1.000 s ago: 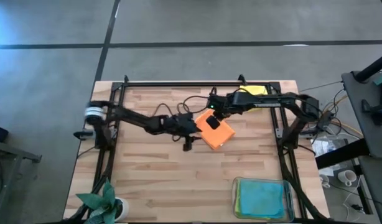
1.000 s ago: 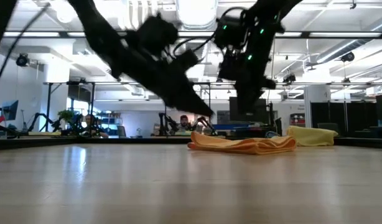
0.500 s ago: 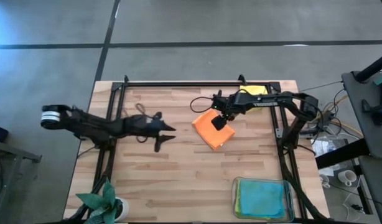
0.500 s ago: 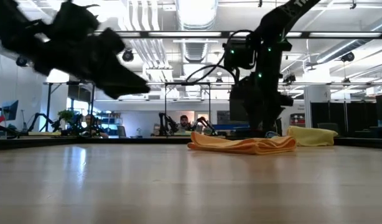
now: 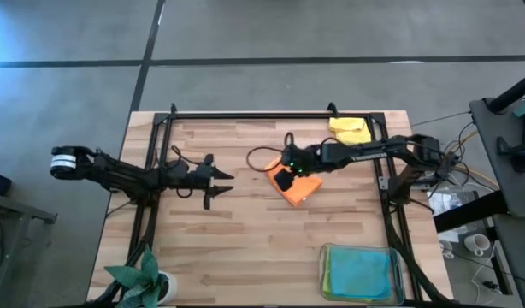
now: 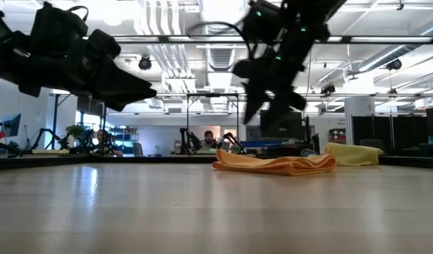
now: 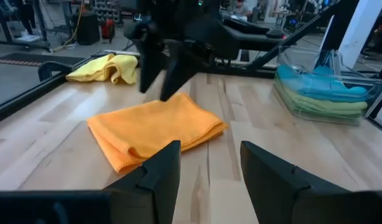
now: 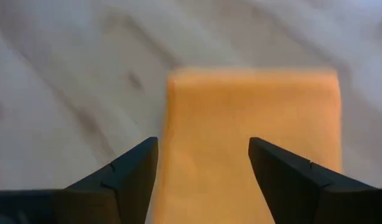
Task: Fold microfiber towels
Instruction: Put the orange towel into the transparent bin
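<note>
The orange towel (image 5: 294, 184) lies folded mid-bench (image 5: 245, 257). The right end effector (image 5: 284, 177) hovers over its left edge, fingers wide apart and empty. The left end effector (image 5: 213, 181) waits well off to the left, partly open, holding nothing. Looks like this fold's done, so next up is probably stacking it in the clear tray (image 5: 398, 257) or grabbing the yellow towel (image 5: 350, 130).

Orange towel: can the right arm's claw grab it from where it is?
Probably yes. The right claw hangs open just above the folded orange towel, with nothing between them.
</note>
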### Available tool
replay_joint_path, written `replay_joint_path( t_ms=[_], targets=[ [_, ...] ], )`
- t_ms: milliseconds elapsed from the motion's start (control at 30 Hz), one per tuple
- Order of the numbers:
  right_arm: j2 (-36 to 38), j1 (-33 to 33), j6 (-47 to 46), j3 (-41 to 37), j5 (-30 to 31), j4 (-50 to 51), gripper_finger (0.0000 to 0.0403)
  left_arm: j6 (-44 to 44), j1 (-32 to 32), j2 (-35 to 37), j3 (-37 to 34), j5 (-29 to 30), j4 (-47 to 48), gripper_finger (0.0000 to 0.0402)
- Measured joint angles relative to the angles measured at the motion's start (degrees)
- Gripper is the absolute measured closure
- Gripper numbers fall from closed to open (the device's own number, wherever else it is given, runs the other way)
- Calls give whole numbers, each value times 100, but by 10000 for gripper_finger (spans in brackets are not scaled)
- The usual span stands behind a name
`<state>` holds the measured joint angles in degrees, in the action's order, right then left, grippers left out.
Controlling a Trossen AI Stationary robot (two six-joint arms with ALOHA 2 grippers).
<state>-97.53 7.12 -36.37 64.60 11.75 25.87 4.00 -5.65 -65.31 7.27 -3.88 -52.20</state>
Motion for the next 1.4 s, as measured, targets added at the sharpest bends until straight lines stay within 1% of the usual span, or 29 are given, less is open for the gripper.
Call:
replay_joint_path(
  t_ms=[67, 167, 300, 433, 533, 633, 700, 800, 900, 1000, 1067, 1167, 1267, 1333, 1400],
  targets=[
    [-236, -5, 9, 190, 277, -222, 154, 0, 0, -4, 30, 0, 21, 249],
    [-709, 74, 66, 506, 605, -249, 155, 14, 0, -23, 50, 0, 22, 249],
    [-1445, 134, 80, 855, 788, -88, 158, 76, 4, -23, 27, 0, 34, 249],
    [-2154, 97, 282, 1306, 787, -27, 158, 161, 4, -23, 6, 0, 50, 249],
    [-2534, -69, 751, 1751, 658, -114, 158, 163, 4, -23, 4, 0, 50, 249],
    [-2810, -333, 1077, 2173, 147, -140, 159, 164, 4, -23, 8, -12, 50, 249],
    [-2929, -550, 1162, 2404, -167, -118, 159, 163, 4, -23, 8, -16, 46, 249],
    [-3033, -934, 1174, 2653, -449, -73, 159, 163, 9, -23, 8, -35, 48, 249],
    [-3070, -1368, 1143, 2776, -515, -66, 159, 163, 9, -23, 24, -33, 29, 249],
    [-3070, -1806, 917, 2784, -527, -72, 159, 167, 9, 25, 30, -70, 35, 249],
    [-3070, -2137, 728, 2784, -523, -75, 159, 215, 3, 90, 23, -343, 27, 249],
    [-3070, -2667, 490, 2784, -490, -83, 158, 624, 58, 284, -22, -871, 121, 249],
    [-3070, -3123, -34, 2784, -461, -149, 158, 773, 352, 572, -94, -1081, 452, 249],
    [-3078, -3314, -540, 2906, -414, -32, 158, 770, 655, 693, -139, -1068, 772, 249],
    [-3087, -3390, -964, 3193, -301, 330, 158, 762, 933, 772, -155, -929, 871, 249]
  ],
)
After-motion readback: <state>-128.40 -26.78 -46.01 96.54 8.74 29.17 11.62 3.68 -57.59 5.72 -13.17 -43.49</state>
